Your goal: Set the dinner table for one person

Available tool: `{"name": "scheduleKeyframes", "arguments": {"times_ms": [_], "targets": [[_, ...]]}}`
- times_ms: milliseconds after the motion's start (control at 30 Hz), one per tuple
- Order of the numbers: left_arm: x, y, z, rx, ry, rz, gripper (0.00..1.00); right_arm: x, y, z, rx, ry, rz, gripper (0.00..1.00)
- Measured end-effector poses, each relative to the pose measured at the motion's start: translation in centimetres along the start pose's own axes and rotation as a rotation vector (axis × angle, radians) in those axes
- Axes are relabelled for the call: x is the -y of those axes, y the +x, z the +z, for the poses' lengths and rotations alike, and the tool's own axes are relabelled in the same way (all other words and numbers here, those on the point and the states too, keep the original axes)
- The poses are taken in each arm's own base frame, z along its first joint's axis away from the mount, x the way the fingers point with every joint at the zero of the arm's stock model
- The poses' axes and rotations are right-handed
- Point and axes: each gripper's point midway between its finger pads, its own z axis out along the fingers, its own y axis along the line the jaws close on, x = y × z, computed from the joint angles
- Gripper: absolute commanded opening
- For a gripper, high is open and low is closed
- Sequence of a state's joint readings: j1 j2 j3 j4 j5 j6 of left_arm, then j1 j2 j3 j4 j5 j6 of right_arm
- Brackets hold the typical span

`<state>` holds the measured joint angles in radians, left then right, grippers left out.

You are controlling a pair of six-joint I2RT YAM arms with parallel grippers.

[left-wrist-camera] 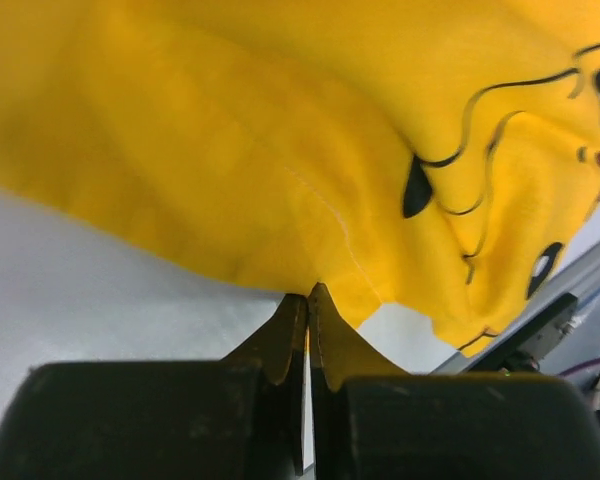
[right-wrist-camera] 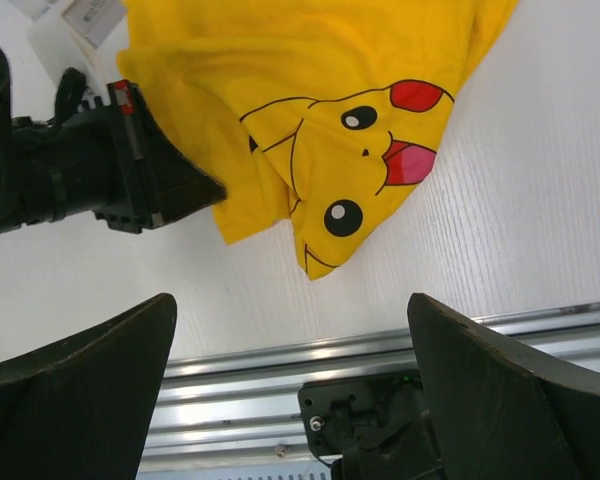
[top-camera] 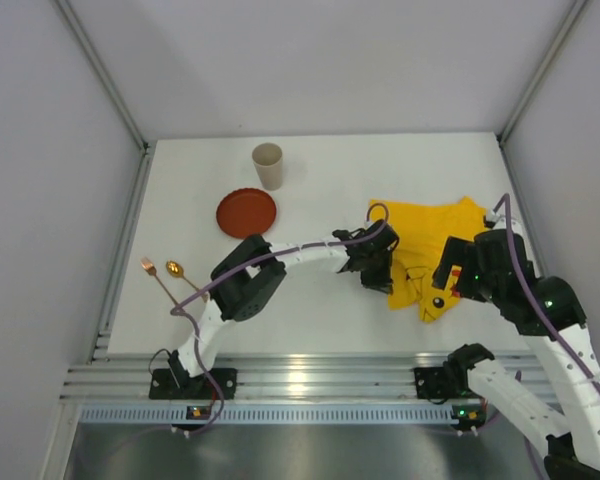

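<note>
Cloth-laying step, we judge: left end effector (left-wrist-camera: 308,312) clamped on the cloth (left-wrist-camera: 280,150) hem, right end effector (right-wrist-camera: 290,305) agape above it; next, draw it flat.

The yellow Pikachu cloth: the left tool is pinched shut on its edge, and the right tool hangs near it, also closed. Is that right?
Not quite. The right tool is open: the right wrist view shows its fingers spread wide apart. The rest holds: the left tool is pinched shut on the edge of the yellow Pikachu cloth, and the right tool hangs near it.
</note>
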<state>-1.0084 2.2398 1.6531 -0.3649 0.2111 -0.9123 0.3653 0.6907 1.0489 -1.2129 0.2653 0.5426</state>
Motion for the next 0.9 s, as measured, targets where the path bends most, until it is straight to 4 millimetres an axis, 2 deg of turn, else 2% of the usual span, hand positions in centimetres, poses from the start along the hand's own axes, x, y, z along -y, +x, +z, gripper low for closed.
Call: {"name": "scheduleKeyframes", "arguments": {"times_ms": [67, 133, 200, 300, 367, 433, 500, 567, 633, 733, 800, 900], "targets": [[-1.6, -0.4, -1.2, 0.017, -0.051, -0.015, 0.0, -0.1, 0.1, 0.3, -0.009, 0.0, -0.002, 1.0], [-4.6, -1.4, -3.8, 0.042, -0.131, -0.061, 0.0, -0.5, 0.3, 1.0, -0.023, -0.003, -0.003, 1.0], [-7.6, -3.5, -7.5, 0.109, -0.217, -0.118, 0.0, -0.8, 1.0, 2.1, -0.062, -0.002, -0.004, 1.0], [-10.6, -8.6, -15.6, 0.313, -0.296, -0.193, 0.0, -1.5, 2.3, 4.0, -0.136, 0.002, 0.0, 1.0], [-11.5, -11.0, -20.8, 0.449, -0.311, -0.226, 0.0, -2.3, 3.4, 5.6, -0.197, -0.004, 0.01, 1.0], [-11.8, -11.5, -24.2, 0.521, -0.327, -0.242, 0.0, -3.0, 4.4, 7.2, -0.255, -0.007, 0.022, 1.0], [-12.6, -10.5, -25.0, 0.524, -0.356, -0.255, 0.0, -3.7, 5.4, 8.5, -0.308, -0.014, 0.034, 1.0], [-14.2, -8.5, -24.1, 0.48, -0.397, -0.27, 0.0, -4.2, 6.5, 9.6, -0.362, -0.024, 0.045, 0.99], [-17.1, -5.1, -22.3, 0.383, -0.473, -0.293, 0.0, -4.9, 7.4, 10.6, -0.41, -0.034, 0.052, 0.98], [-19.1, -2.2, -21.5, 0.289, -0.539, -0.315, 0.0, -5.7, 8.4, 12.2, -0.465, -0.043, 0.069, 0.98], [-19.1, -2.0, -21.6, 0.276, -0.547, -0.317, 0.0, -5.9, 9.5, 13.3, -0.493, -0.047, 0.089, 0.97], [-18.2, -3.1, -21.6, 0.282, -0.537, -0.316, 0.0, -5.9, 11.4, 14.6, -0.529, -0.044, 0.125, 0.88]]}}
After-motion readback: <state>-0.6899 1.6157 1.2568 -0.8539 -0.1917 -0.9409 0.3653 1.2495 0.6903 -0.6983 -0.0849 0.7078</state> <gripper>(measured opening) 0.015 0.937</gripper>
